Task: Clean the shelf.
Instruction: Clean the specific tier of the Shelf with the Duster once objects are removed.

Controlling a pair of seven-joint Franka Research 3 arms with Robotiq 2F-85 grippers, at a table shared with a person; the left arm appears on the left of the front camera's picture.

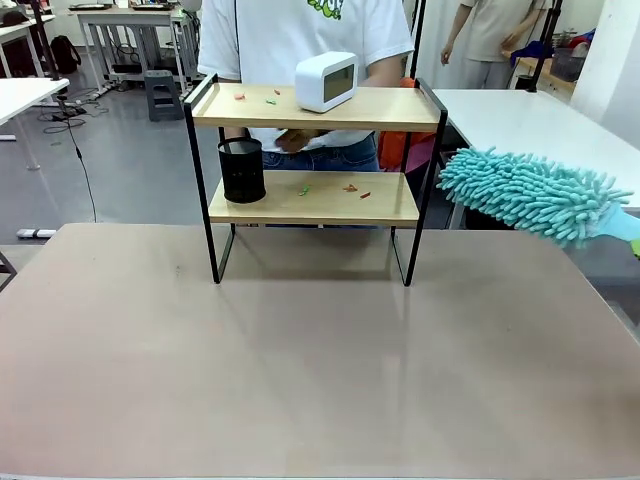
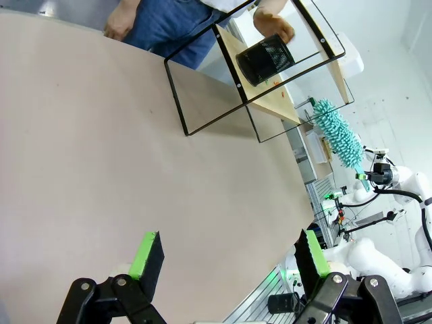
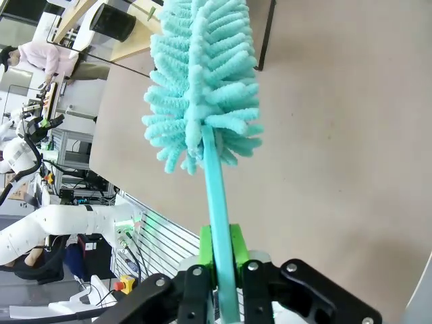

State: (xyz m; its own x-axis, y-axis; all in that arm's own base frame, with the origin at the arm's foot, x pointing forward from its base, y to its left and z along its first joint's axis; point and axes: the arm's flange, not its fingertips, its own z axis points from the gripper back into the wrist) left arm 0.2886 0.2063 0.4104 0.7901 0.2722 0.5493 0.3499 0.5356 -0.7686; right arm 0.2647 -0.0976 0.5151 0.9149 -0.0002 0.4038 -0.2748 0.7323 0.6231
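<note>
While the left gripper [image 2: 229,252] is held over the near part of the table [image 2: 101,148] with its jaws spread wide and nothing between them, the right gripper [image 3: 221,247] is seen clamped on the thin handle of a fluffy teal duster [image 3: 202,81]. The duster's head is held in the air off the right side of the shelf [image 1: 400,108], apart from its frame. The shelf is set on the table's far half, near the middle. A white clock [image 1: 326,81] is placed on its upper board and a black mesh cup [image 1: 242,170] at the lower board's left end. Small coloured scraps [image 1: 270,99] are scattered over both boards. Behind the shelf a person [image 1: 280,35] in a white shirt is stationed.
</note>
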